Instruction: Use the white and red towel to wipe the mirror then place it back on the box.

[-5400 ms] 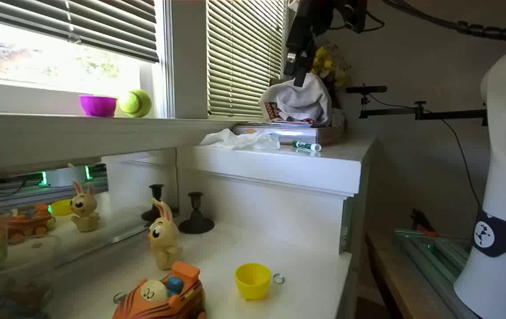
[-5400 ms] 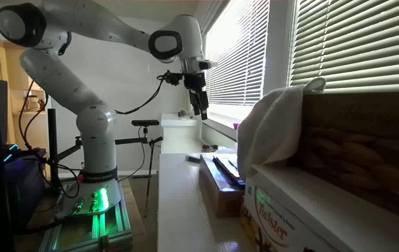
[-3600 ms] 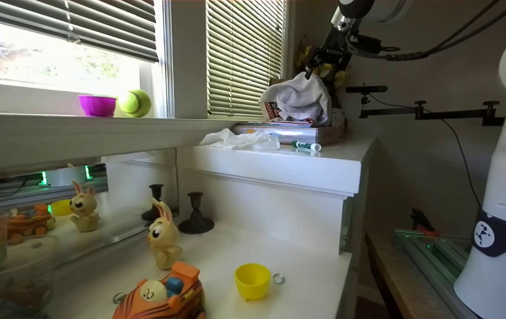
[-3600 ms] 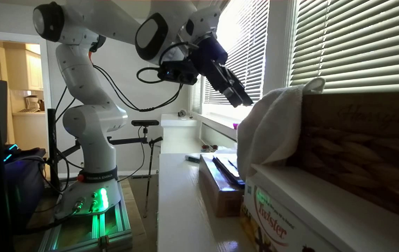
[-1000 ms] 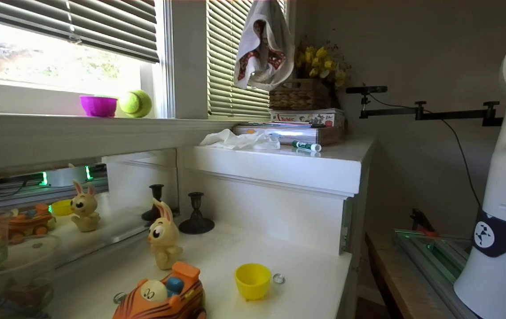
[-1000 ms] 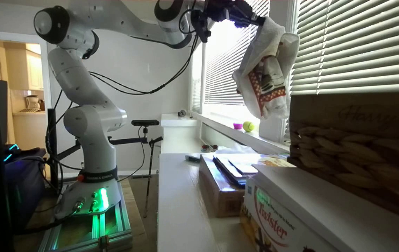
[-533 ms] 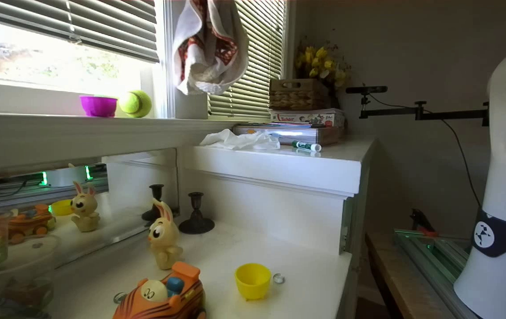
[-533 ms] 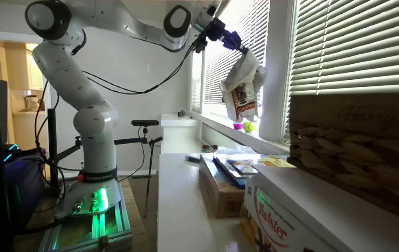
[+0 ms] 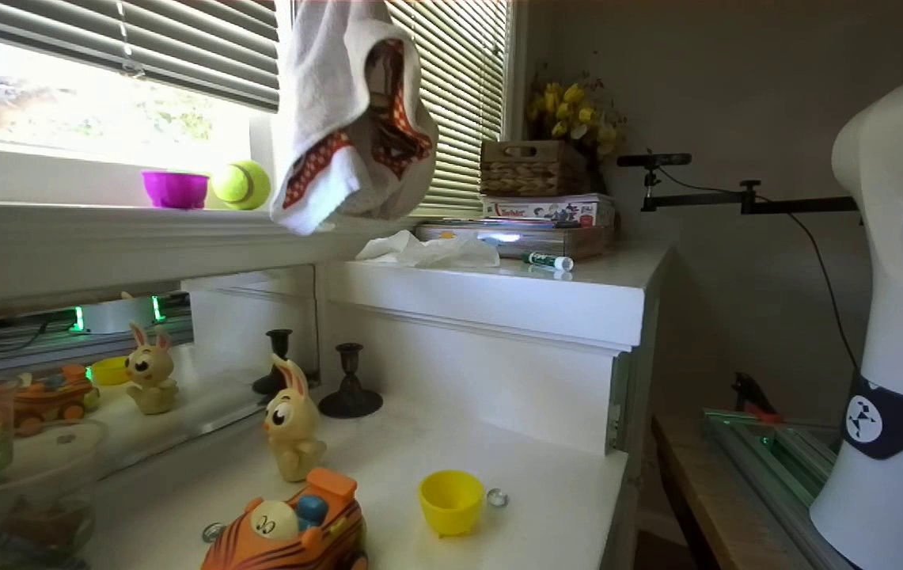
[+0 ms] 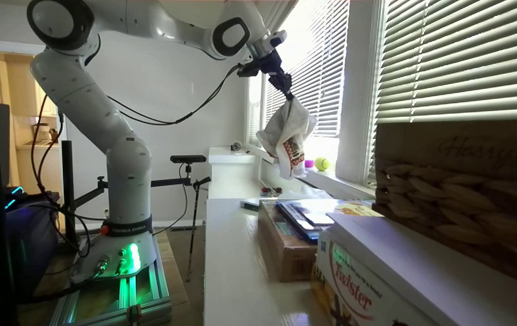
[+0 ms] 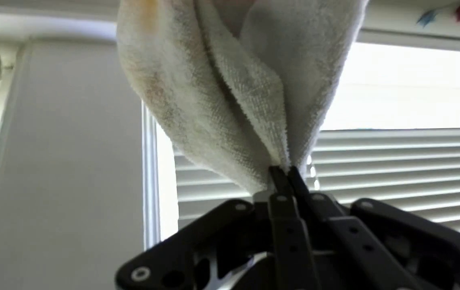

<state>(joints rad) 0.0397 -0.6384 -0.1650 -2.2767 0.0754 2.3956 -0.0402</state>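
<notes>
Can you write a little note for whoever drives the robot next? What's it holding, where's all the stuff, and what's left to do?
Gripper: pinching the white and red towel, which hangs below it in the air.
Mirror: not touched by the towel. A toy bunny stands in front of it.
Box: the Twister one, with the basket on top.
Done: towel picked up.
Left, it seems: wipe the mirror, then put the towel back on the box.
</notes>
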